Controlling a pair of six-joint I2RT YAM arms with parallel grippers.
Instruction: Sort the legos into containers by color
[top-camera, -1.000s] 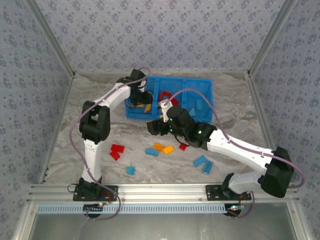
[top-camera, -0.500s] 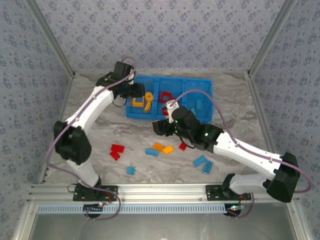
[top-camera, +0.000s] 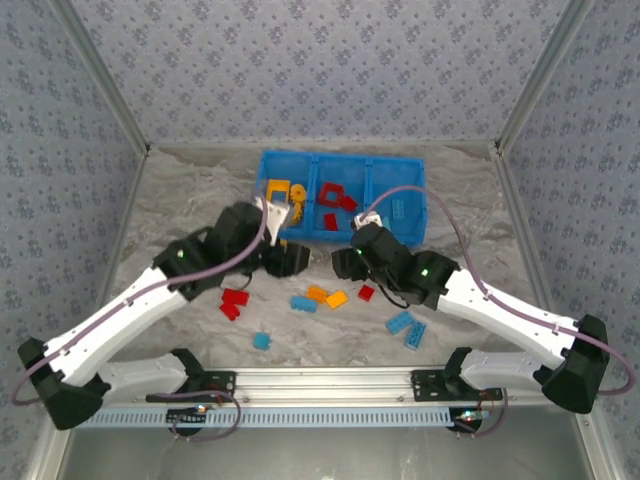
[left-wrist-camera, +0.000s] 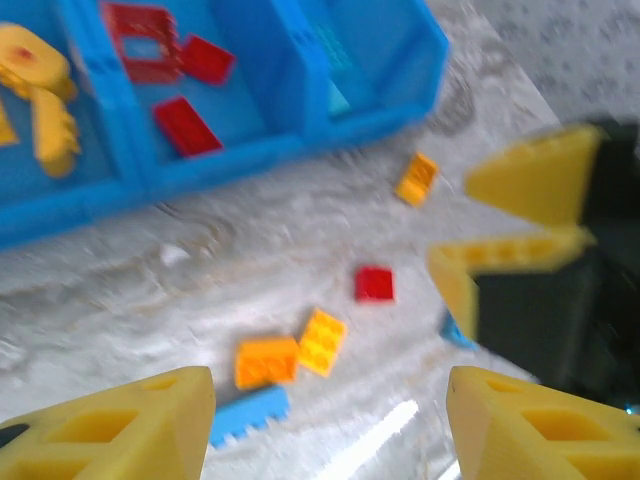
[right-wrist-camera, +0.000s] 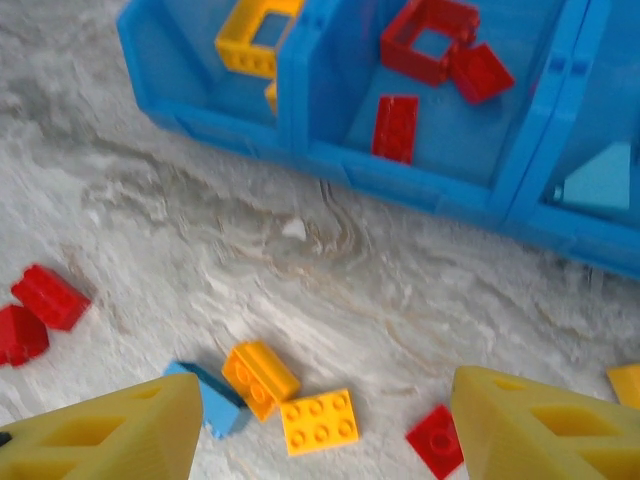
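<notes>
Top view high behind the desk (top-camera: 170, 210), looking down over all of it, both wrist views close above it, facing the bin (right-wrist-camera: 400, 175), sharing the loose orange bricks (right-wrist-camera: 260, 372).

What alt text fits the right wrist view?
A blue bin holds yellow bricks and red bricks in separate compartments; loose orange, red and blue bricks lie on the marbled table below, between two open yellow jaws.

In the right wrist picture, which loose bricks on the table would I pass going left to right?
Two red bricks → blue brick → orange brick → yellow brick → small red brick → orange piece at the edge.
</notes>
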